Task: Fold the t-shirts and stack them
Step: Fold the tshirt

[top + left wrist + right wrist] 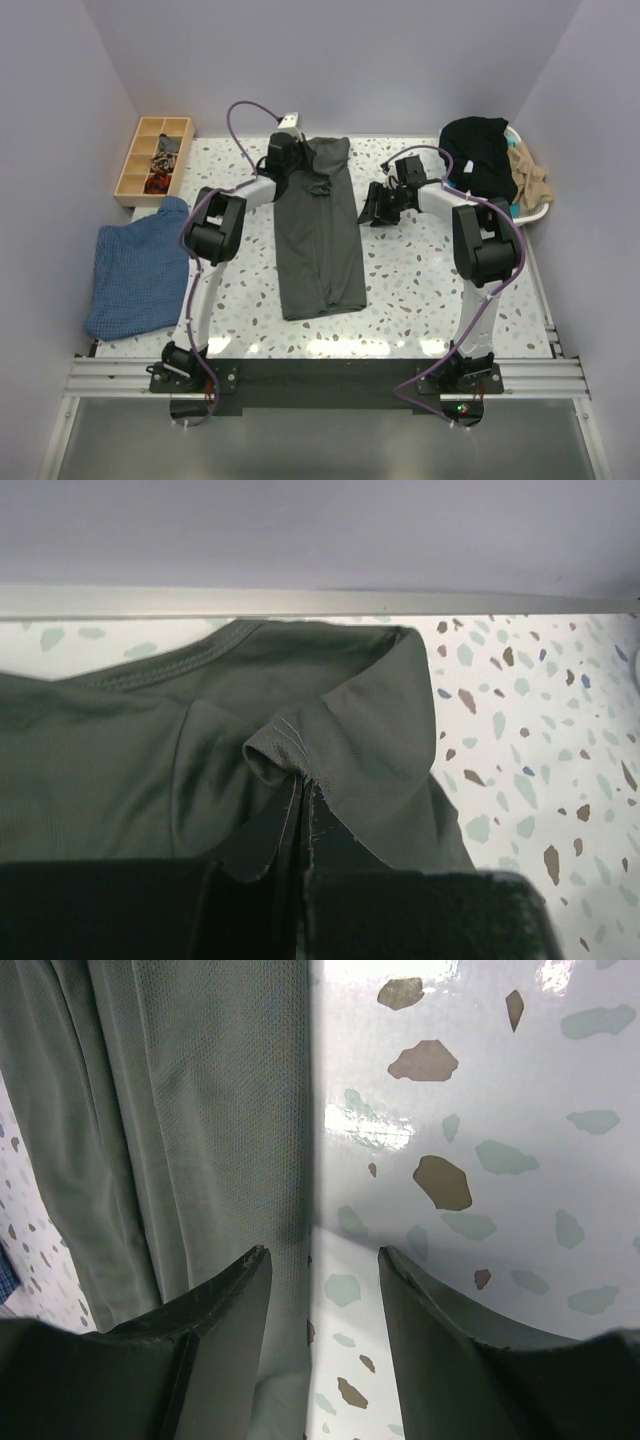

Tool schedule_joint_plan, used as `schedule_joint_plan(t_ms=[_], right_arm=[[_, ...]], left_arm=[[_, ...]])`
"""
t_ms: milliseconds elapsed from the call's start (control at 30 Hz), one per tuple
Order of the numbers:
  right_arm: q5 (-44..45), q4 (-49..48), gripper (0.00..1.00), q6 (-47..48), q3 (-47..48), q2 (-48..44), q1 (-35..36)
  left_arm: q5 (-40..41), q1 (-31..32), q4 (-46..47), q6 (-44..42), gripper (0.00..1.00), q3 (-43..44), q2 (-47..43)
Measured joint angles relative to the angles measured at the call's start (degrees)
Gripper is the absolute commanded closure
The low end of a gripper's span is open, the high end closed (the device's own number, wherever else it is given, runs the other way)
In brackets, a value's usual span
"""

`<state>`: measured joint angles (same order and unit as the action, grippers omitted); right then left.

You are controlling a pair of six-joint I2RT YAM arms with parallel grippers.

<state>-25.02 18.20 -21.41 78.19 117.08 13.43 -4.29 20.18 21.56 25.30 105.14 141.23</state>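
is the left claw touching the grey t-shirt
Touching. The left wrist view shows the left claw shut on a pinched-up fold of the grey t-shirt, with the cloth running straight into its closed grip.

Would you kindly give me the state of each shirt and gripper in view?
grey t-shirt: folded lengthwise, lying flat.
left gripper: shut on grey t-shirt near collar.
right gripper: open, holding nothing.
blue shirt: roughly folded, set aside.
black shirt: crumpled, unfolded.
tan shirt: crumpled, unfolded.
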Motion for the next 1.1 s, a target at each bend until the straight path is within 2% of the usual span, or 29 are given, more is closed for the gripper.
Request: schedule_joint_plan(t_ms=[133, 333, 367, 400, 467, 500, 600, 867, 1100], right_arm=[[-0.07, -0.04, 0.48, 0.02, 0.00, 0.04, 0.00], [-0.24, -0.15, 0.48, 0.00, 0.02, 0.17, 0.00], [-0.24, -0.15, 0.48, 0.00, 0.02, 0.17, 0.00], [-0.24, -0.15, 0.48, 0.00, 0.02, 0.17, 0.00], [-0.26, -0.13, 0.48, 0.00, 0.04, 0.17, 0.00], [-0.26, -0.13, 0.48, 0.00, 0.07, 0.17, 0.00], [-0.24, -0.13, 0.48, 0.00, 0.07, 0.17, 0.00], [-0.20, -0.13, 0.48, 0.02, 0.07, 0.07, 0.00], [-0.02, -0.09, 0.48, 0.02, 0.07, -0.09, 0.07]], left_arm=[[1.42, -0.02, 0.57, 0.96, 1.00, -4.50, -1.18], [3.76, -0.02, 0.59, 2.16, 1.00, -6.84, -1.38], [4.22, -0.02, 0.66, 2.27, 0.97, -7.19, -1.40], [4.50, -0.02, 0.63, 2.47, 0.72, -7.43, -1.42], [5.09, -0.02, 0.39, 3.13, 0.49, -7.56, -1.42], [5.20, -0.02, 0.28, 2.82, 0.40, -7.56, -1.42], [6.38, -0.02, 0.26, 3.48, 0.33, -7.82, -1.79], [8.09, -0.02, 2.71, 2.16, 0.32, -17.11, -10.54], [-2.01, 0.79, 5.25, 2.32, 0.43, -17.40, -15.58]])
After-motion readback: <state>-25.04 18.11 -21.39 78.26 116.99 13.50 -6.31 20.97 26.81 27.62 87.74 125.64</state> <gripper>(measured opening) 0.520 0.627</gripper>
